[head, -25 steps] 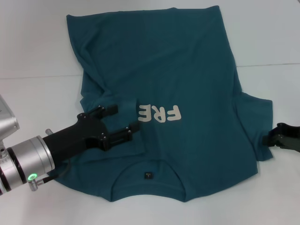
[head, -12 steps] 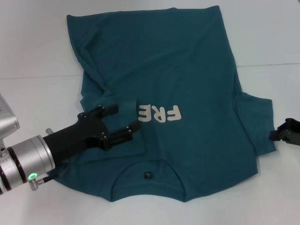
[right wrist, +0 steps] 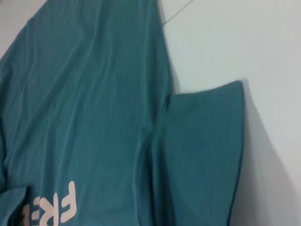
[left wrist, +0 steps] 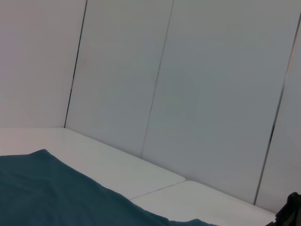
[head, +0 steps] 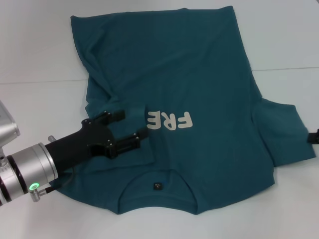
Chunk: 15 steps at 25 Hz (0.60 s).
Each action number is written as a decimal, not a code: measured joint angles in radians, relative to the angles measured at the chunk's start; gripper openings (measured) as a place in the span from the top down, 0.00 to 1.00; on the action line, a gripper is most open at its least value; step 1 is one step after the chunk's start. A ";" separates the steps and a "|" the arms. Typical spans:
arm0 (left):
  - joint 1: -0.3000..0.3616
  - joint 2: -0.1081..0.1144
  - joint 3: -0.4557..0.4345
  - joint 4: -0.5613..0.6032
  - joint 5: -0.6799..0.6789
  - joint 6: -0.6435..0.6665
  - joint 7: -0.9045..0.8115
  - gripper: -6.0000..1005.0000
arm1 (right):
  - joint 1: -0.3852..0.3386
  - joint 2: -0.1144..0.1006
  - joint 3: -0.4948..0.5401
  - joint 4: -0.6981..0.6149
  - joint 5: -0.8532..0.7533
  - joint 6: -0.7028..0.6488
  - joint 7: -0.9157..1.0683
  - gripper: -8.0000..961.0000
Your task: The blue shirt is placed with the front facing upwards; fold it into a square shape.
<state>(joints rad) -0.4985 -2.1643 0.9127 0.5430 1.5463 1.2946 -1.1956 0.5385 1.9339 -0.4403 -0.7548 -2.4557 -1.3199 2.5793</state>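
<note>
Nearest to us, the blue shirt (head: 199,99) lies front up on the white table (head: 35,55), its round collar and the small dark label (head: 157,186) close to the near edge, with a thin strip of bare table below the curved neckline. Our left gripper (head: 130,128) rests over the folded-in left sleeve area just beside the white print (head: 169,120) — its two black fingers (head: 127,143) are spread well apart with nothing between them, and only "FRE" of the lettering shows past the fold. The cloth is a soft matte knit, creased into long shallow ridges running from the left shoulder toward the far hem. On our right side the short sleeve (head: 284,134) lies flat and spread outward, its hem straight, and at the very frame edge just beyond it we see a small dark piece of the right gripper (head: 314,137); we cannot tell how its fingers stand. Open white table lies beside both long sides of the shirt. Farther off, the hem stops short of the table's far edge, where a pale panelled wall (left wrist: 188,84) rises.
</note>
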 joint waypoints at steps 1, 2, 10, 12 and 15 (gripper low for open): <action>0.000 0.000 0.000 0.001 0.000 0.000 0.000 0.13 | -0.004 -0.004 0.003 -0.005 0.000 -0.007 0.000 0.99; 0.000 0.001 0.001 0.001 0.000 0.000 0.000 0.13 | -0.006 -0.009 0.004 -0.007 0.000 -0.012 0.001 0.99; 0.000 0.001 0.002 0.003 0.000 0.000 -0.002 0.13 | -0.009 -0.045 0.013 -0.011 0.000 -0.046 0.002 0.99; 0.000 0.001 0.002 0.003 0.000 0.000 -0.002 0.13 | -0.005 -0.052 0.013 -0.012 0.000 -0.057 0.004 0.99; 0.000 0.002 0.002 0.004 0.000 0.001 -0.002 0.13 | 0.000 -0.064 0.012 -0.030 0.000 -0.078 0.014 0.99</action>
<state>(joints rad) -0.4985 -2.1628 0.9143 0.5466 1.5463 1.2951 -1.1978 0.5381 1.8703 -0.4287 -0.7846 -2.4560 -1.3983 2.5931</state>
